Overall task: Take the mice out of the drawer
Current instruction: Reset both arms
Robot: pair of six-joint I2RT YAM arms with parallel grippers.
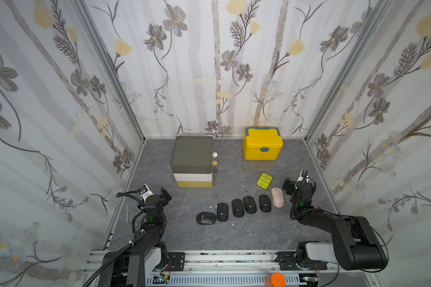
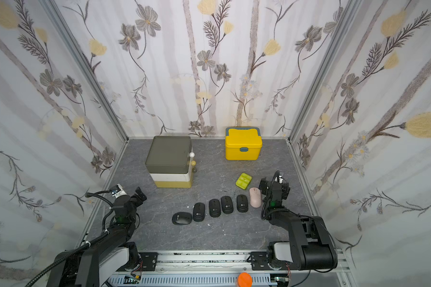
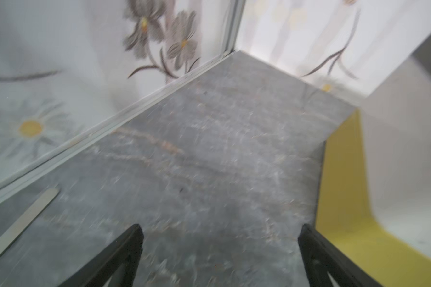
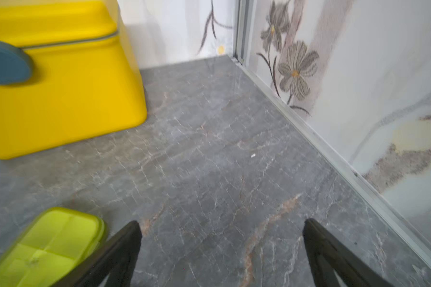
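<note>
Flowered wallpaper (image 1: pixel 60 99) closes the stall on three sides: grey blossoms, pale yellow buds, thin aluminium posts in the corners. Below it is a grey tabletop (image 1: pixel 234 236) veined like marble, with a few white crumbs on it and a metal rail (image 1: pixel 234 257) along the near edge.

At the back stands a three-tier drawer unit (image 1: pixel 193 161), olive over white over mustard. Its tiers look flush, and its round knobs are on the side toward the yellow box (image 1: pixel 263 146), which has a blue-grey latch.

Out on the open table in front, in a shallow arc, lie the oval black mouse (image 1: pixel 206 218) at the left end, then four slim black mice (image 1: pixel 238 208) side by side, close but apart, then the pink mouse (image 1: pixel 277 197) at the right end — all six outside the drawers. A lime-green pill box (image 1: pixel 264 181) sits just behind the pink one, and a thin metal tool (image 1: pixel 248 191) lies near it.

The left gripper (image 3: pixel 220 226) hovers near the left wall, jaws spread wide, only bare table showing between them. The right gripper (image 4: pixel 222 221) hangs just beside the pink mouse, toward the right wall — jaws equally wide and holding nothing, with the pill box's corner next to one finger in the right wrist view.
</note>
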